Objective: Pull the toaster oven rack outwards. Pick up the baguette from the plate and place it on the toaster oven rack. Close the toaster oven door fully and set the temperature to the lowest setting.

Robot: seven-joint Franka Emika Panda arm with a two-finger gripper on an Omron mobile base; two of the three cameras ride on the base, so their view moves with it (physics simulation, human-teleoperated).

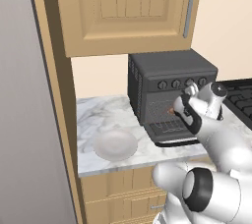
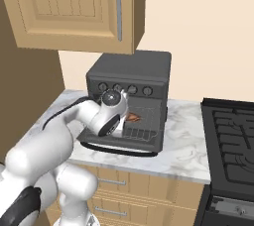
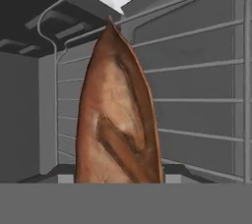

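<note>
The dark grey toaster oven (image 1: 170, 67) (image 2: 130, 67) stands on the marble counter with its door (image 1: 173, 140) (image 2: 118, 145) dropped open. The wire rack (image 1: 164, 127) (image 2: 142, 131) (image 3: 197, 95) reaches out over the door. My gripper (image 1: 177, 110) (image 2: 126, 119) is at the oven mouth, shut on the brown baguette (image 2: 134, 117) (image 3: 118, 125). The loaf points into the cavity just above the rack; in the hand view my fingertips show on either side of it. The pale round plate (image 1: 115, 144) lies bare on the counter to the oven's left.
A black stovetop (image 1: 242, 95) (image 2: 233, 136) lies right of the oven. A wooden wall cabinet (image 1: 128, 12) (image 2: 74, 7) hangs above it, drawers (image 2: 114, 185) sit below the counter, and a tall wooden panel (image 1: 54, 95) bounds the counter's left end.
</note>
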